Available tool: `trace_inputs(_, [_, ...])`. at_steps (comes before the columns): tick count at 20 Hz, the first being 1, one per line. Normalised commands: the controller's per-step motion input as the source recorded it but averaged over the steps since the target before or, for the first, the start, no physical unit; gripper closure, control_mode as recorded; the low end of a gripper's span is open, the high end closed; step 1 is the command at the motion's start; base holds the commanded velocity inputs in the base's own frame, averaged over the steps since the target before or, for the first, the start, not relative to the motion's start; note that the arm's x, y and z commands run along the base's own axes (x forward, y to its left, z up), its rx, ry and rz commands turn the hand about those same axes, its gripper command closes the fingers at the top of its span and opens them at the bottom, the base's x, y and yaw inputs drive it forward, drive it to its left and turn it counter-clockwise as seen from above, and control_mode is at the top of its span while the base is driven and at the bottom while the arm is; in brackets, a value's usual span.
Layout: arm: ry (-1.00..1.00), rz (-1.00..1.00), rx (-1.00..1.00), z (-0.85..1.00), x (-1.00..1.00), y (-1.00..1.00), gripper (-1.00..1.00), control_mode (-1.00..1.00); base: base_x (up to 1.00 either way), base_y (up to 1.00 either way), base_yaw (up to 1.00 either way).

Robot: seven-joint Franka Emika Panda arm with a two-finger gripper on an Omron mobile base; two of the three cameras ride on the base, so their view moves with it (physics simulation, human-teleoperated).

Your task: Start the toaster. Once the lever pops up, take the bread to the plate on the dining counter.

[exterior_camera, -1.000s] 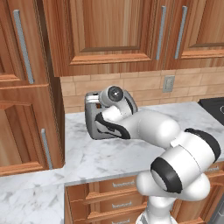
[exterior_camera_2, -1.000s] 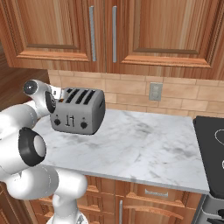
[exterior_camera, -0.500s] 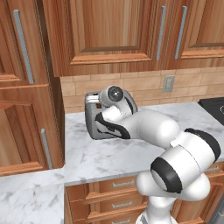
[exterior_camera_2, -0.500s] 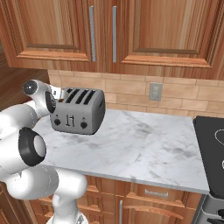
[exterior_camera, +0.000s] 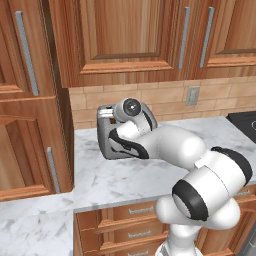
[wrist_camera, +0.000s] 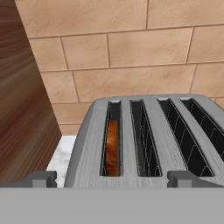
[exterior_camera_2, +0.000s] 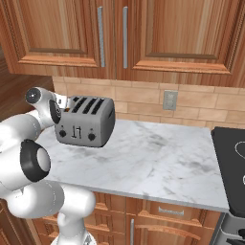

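1. Grey brushed metal is the body of the toaster [exterior_camera_2: 85,122], which stands on the white-grey marble counter [exterior_camera_2: 158,162], near its left end and close to the brick backsplash [exterior_camera_2: 143,103].
2. No brand, label or writing can be read on the toaster or on anything around it; the small marks on its front are too small to make out.
3. The hand view looks down on the four slots of the toaster. The bread [wrist_camera: 112,148], a brown slice seen from its edge, sits low inside the slot at the far left of that view; the other three slots are dark.
4. The right base view shows the front face of the toaster with two black knobs and two small levers between them. Only a small bit of the bread is to be made out there.
5. The left base view shows the toaster [exterior_camera: 106,131] from its end, mostly covered by the white arm [exterior_camera: 170,145].
6. The tool [wrist_camera: 112,177] is wide open: its two grey fingertips [wrist_camera: 39,178] stand far apart at the bottom of the hand view, just over the near edge of the toaster, and hold nothing.
7. Wooden cabinets [exterior_camera_2: 110,33] hang above the counter, and a tall wooden side panel [wrist_camera: 22,109] stands just left of the toaster.
8. A grey wall outlet [exterior_camera_2: 169,100] sits in the backsplash, and a black stovetop [exterior_camera_2: 232,158] lies at the right end of the counter.
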Motion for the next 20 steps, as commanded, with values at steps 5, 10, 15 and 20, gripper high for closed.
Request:
trace_inputs(5, [0.00, 0.00, 0.00, 0.00, 0.00, 0.00, -1.00, -1.00, 0.00, 0.00, 0.00])
trace_inputs(10, [0.00, 0.00, 0.00, 0.00, 0.00, 0.00, -1.00, -1.00, 0.00, 0.00, 0.00])
trace_inputs(15, [0.00, 0.00, 0.00, 0.00, 0.00, 0.00, -1.00, -1.00, 0.00, 0.00, 0.00])
trace_inputs(20, [0.00, 0.00, 0.00, 0.00, 0.00, 0.00, -1.00, -1.00, 0.00, 0.00, 0.00])
